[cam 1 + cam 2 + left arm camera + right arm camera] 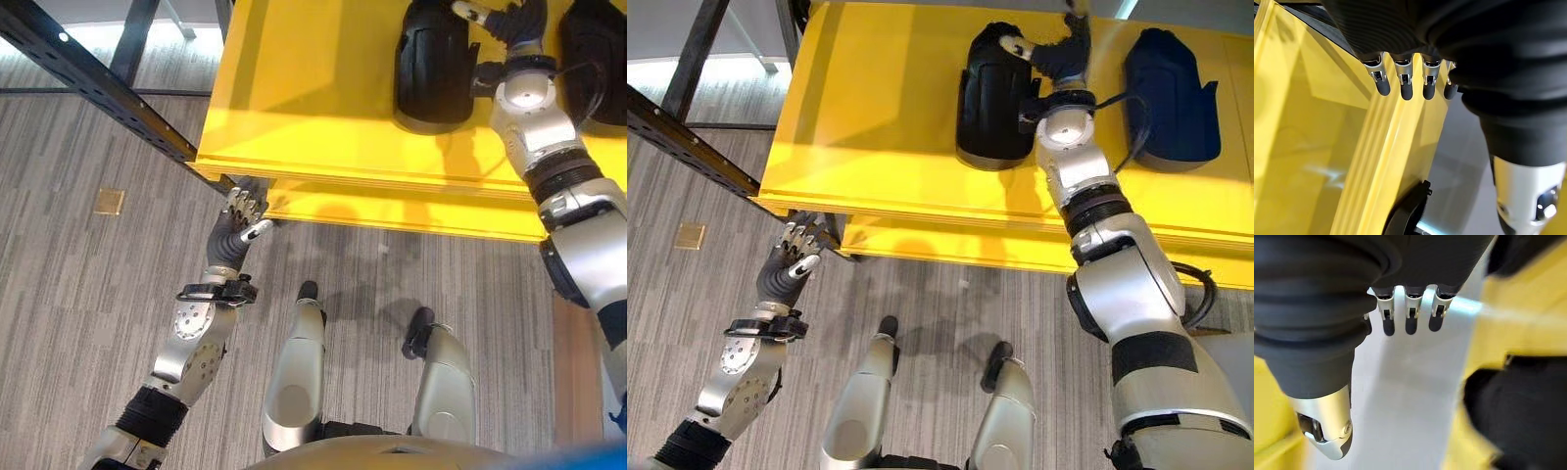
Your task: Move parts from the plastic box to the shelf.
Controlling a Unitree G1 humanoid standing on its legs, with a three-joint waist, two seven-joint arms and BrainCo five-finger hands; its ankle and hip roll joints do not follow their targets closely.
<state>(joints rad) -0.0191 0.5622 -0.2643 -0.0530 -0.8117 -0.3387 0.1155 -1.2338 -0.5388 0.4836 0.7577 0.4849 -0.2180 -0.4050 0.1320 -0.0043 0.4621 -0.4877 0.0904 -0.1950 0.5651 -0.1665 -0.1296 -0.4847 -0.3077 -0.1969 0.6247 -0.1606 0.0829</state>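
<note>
1. Risk shows first in the left eye view: the right robot hand (505, 24) hangs over the yellow shelf (294, 88) in the gap between two black parts, close beside the nearer black part (431, 64). As I judge it, a careless pull back could brush that part and shove it toward the shelf's front edge. The left robot hand (240, 220) sits low, just at the shelf's front corner, so a rising arm could knock the shelf or the dark metal rail (88, 83) beside it.

2. Right eye view: the nearer part is a bulky, rounded, glossy black shell lying flat on the shelf; the second black part (1171, 88) is similar and lies well apart on the far side of the arm. Both look smooth, so likely slippery to grip. The plastic box is nowhere to be made out.

3. Left wrist view: the left robot hand's fingers (1403, 85) are straight and apart, holding nothing, with the shelf's yellow edge just past them.

4. Right wrist view: the right robot hand's fingers (1410, 316) are straight and loose, empty, with a black part to one side.
</note>
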